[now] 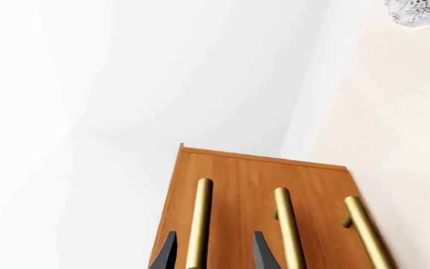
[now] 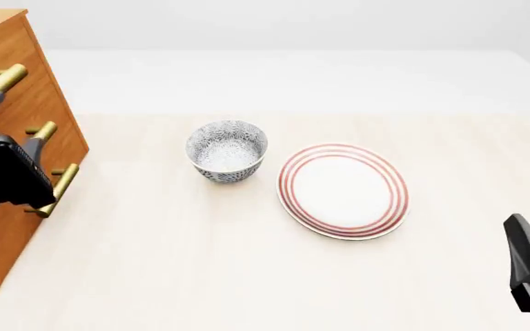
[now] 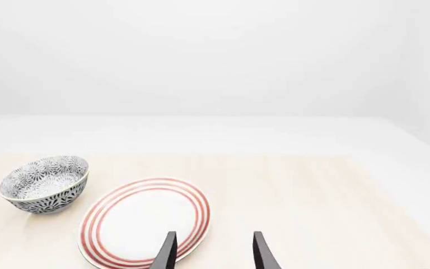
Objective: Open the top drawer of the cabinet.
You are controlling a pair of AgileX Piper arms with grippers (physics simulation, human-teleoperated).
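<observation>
Top drawer (image 1: 192, 224) handle between left pincer (image 1: 213, 252) fingers.

One cabinet (image 2: 12, 124), three brass handles (image 1: 199, 224), one patterned bowl (image 2: 226, 150), one red-ringed plate (image 2: 344, 190), two grippers (image 2: 7, 131).

Bright, even light is filling all views; the bowl (image 2: 227, 150) and plate (image 2: 342, 190) are casting only faint, soft shadows on the tabletop (image 2: 246, 262), and everything is looking sharp.
</observation>
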